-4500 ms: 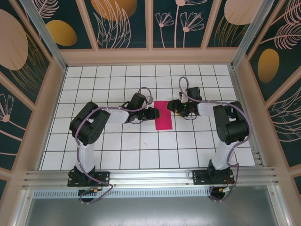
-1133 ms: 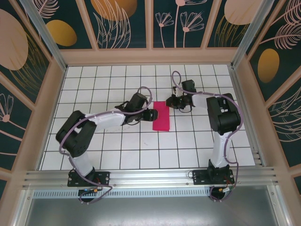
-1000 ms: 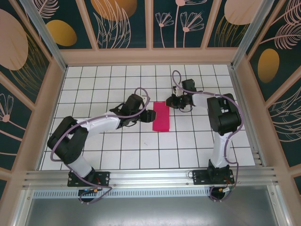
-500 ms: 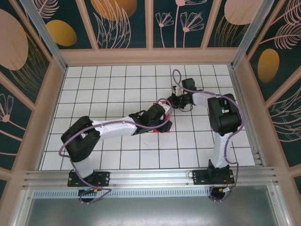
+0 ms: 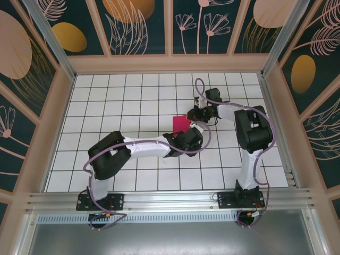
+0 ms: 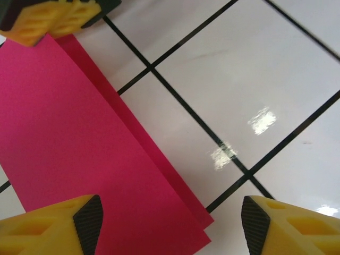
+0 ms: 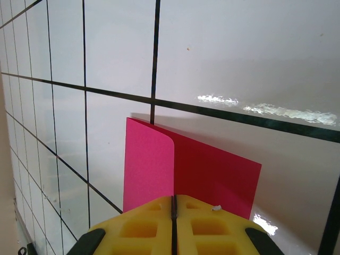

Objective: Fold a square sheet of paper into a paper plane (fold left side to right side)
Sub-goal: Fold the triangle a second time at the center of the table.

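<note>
The square sheet of paper (image 5: 180,123) is magenta-pink, folded into a narrow double-layer strip, and lies on the tiles with its upper layer raised at my right gripper. In the left wrist view the upper layer of the paper (image 6: 69,138) sits slightly offset from the lower one. My left gripper (image 5: 192,139) hangs open over the strip's near end. One finger of the left gripper (image 6: 170,223) is above the paper and the other above bare tile. My right gripper (image 7: 172,197) is shut, its tips resting on the paper's (image 7: 212,170) far corner. Those yellow tips of the right gripper (image 6: 50,16) also show in the left wrist view. Whether they pinch or press the paper is unclear.
The white gridded tabletop (image 5: 133,95) is ringed by a wooden frame (image 5: 170,65) and patterned walls. The left arm (image 5: 143,146) stretches low across the middle, hiding the strip's near half from above. The right arm's elbow (image 5: 252,130) stands to the right.
My left arm has swung right, carrying its gripper from left of the paper to over its near right end, with the jaws opening wider. The right gripper has stayed on the far corner.
</note>
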### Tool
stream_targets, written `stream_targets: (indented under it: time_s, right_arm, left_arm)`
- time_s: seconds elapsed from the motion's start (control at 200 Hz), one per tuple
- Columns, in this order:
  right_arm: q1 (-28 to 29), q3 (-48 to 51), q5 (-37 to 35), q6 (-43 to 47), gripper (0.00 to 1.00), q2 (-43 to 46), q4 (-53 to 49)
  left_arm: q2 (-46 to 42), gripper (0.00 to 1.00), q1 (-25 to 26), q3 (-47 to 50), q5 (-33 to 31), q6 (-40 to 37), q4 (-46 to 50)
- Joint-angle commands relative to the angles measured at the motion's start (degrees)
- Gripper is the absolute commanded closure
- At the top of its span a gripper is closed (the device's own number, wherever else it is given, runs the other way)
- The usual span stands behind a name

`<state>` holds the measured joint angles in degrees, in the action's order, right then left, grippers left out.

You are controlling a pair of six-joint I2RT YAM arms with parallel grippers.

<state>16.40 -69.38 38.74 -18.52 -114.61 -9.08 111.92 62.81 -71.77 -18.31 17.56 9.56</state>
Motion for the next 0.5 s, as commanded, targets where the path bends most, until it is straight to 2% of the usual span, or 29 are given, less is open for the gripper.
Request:
stream_targets:
  time_s: [0.0,0.24,0.395,0.495]
  right_arm:
    - [0.43,-1.89,1.31,-0.62,0.90,1.50,-1.19]
    - [0.44,-2.15,1.01,-0.72,0.89,1.17,-1.40]
    - [0.39,-2.24,0.82,-0.65,0.89,0.96,-1.60]
    - [0.45,-2.51,0.49,-0.53,0.89,0.78,-1.82]
  left_arm:
    - [1.86,0.25,0.47,-2.31,-4.53,-0.96,1.95]
    - [4.57,0.27,1.99,-3.88,-7.84,-1.39,2.92]
    - [5.02,0.31,2.47,-4.16,-9.52,-1.37,3.61]
    - [4.73,0.38,2.55,-4.08,-9.55,-1.49,3.71]
